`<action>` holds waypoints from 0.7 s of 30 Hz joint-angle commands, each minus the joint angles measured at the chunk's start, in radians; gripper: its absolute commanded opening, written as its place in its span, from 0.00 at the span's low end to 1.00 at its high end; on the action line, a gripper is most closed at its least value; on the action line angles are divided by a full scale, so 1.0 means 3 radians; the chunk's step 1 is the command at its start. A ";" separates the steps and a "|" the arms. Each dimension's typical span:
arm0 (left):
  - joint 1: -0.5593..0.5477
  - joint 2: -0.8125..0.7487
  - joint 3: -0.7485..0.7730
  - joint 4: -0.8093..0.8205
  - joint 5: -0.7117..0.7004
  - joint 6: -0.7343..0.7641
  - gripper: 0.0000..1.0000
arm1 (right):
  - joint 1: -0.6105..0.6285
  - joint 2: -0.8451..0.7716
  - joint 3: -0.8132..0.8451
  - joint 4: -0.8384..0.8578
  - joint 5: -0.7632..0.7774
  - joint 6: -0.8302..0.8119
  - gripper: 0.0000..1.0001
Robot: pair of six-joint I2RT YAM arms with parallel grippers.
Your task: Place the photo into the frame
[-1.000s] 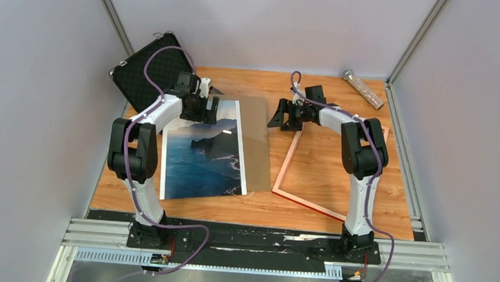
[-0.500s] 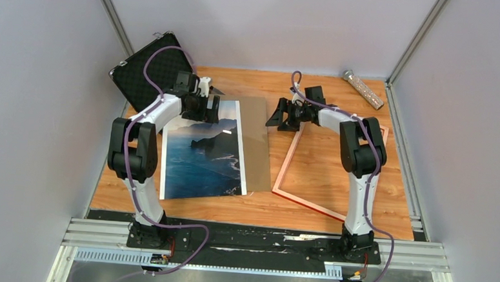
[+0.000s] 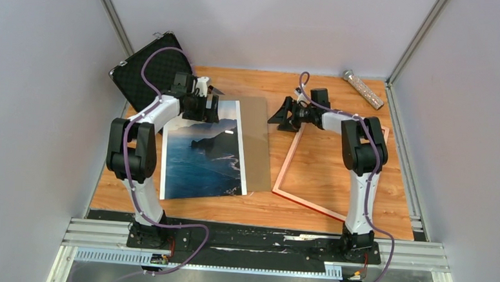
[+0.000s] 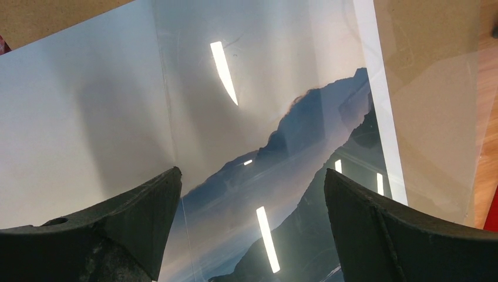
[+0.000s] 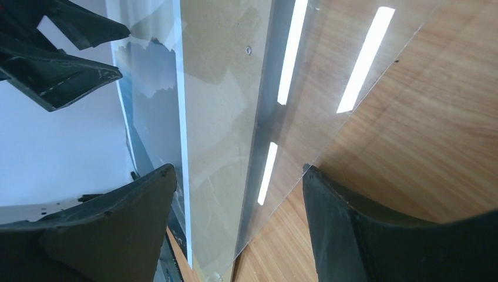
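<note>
At the far left, a black foam-lined case (image 3: pixel 149 68) leaned open against the wall. Just right of it, the left gripper (image 4: pixel 252 235) hung over the pale sky end of the large glossy print of blue sea and dark cliffs (image 3: pixel 204 158), its fingers (image 4: pixel 117 235) spread wide with nothing between them. The photo lay flat, picture side up, partly over a plain brown backing board (image 3: pixel 259 138); a clear sheet seemed to cover both, though its extent was hard to tell. Further right, the right gripper (image 3: pixel 286 115) hovered with jaws apart and empty by the far corner of the thin red rectangular frame (image 3: pixel 287 159), which lay on the wooden table (image 3: pixel 340 94), skewed and apart from the photo. A glittery silver tube (image 3: pixel 363 89) lay at the back right.

The step in hand looked like the reach for the clear sheet's edge, which was not yet gripped. The next move likely called for pinching a thin, flat edge, then carrying it right and squaring it to the frame.
</note>
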 commanded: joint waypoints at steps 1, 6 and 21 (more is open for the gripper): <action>-0.0005 0.0092 -0.0164 -0.0021 0.0167 -0.0078 0.99 | -0.0064 -0.0078 -0.0207 0.0530 -0.0336 0.0420 0.75; -0.0003 0.0095 -0.0186 -0.0003 0.0155 -0.0086 0.98 | -0.0079 -0.0221 -0.0505 0.1068 -0.0550 0.0718 0.71; -0.0003 0.0024 -0.0206 0.0016 0.0147 -0.0081 0.99 | -0.0085 -0.0317 -0.0756 0.1782 -0.0850 0.0996 0.56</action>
